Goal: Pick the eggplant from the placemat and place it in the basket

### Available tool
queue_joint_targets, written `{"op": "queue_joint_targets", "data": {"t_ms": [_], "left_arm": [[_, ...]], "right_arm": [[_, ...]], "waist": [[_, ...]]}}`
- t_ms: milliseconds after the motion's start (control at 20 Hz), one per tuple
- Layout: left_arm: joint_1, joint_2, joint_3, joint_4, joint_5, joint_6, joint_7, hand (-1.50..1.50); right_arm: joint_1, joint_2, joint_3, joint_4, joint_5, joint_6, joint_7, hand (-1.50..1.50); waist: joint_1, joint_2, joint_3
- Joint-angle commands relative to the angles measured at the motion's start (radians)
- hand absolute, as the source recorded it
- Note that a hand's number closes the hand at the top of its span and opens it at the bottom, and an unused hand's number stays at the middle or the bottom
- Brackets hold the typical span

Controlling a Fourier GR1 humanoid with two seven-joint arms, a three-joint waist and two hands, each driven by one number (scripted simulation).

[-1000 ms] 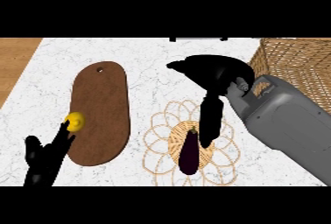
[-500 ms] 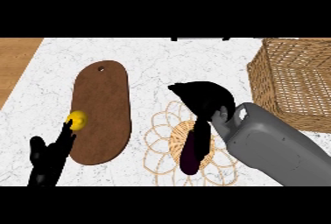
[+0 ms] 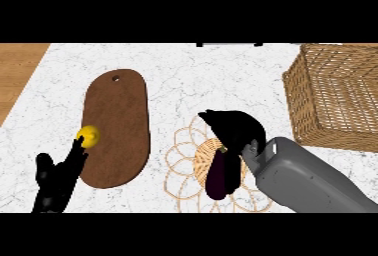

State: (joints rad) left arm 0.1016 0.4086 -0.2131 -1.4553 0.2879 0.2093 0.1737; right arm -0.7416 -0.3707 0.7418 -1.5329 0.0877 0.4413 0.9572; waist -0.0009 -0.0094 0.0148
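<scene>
Drawn nearer, right hand hunches over the eggplant on the placemat; whether it grips cannot be told.

This was a kitchen. The work surface was a white, marble-veined counter, with a strip of wooden floor showing past its left edge. On it lay a brown wooden cutting board with 1 hanging hole at its far end, and a small yellow fruit sat at the board's left edge. A woven placemat carried a dark purple eggplant, and a wicker basket stood at the right.
</scene>
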Motion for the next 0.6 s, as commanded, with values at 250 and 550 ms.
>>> {"op": "queue_joint_targets", "data": {"t_ms": [250, 550], "left_arm": [[0.015, -0.02, 0.009, 0.102, 0.01, -0.061, 0.018, 0.0], [-0.013, -0.039, 0.01, 0.053, -0.024, -0.023, 0.076, 0.0]], "right_arm": [[0.068, 0.03, -0.016, 0.05, 0.118, -0.011, -0.032, -1.5], [0.158, 0.073, 0.014, 0.093, 0.239, -0.077, -0.126, -1.5]], "waist": [[0.003, 0.011, -0.015], [0.001, 0.011, -0.015]]}}
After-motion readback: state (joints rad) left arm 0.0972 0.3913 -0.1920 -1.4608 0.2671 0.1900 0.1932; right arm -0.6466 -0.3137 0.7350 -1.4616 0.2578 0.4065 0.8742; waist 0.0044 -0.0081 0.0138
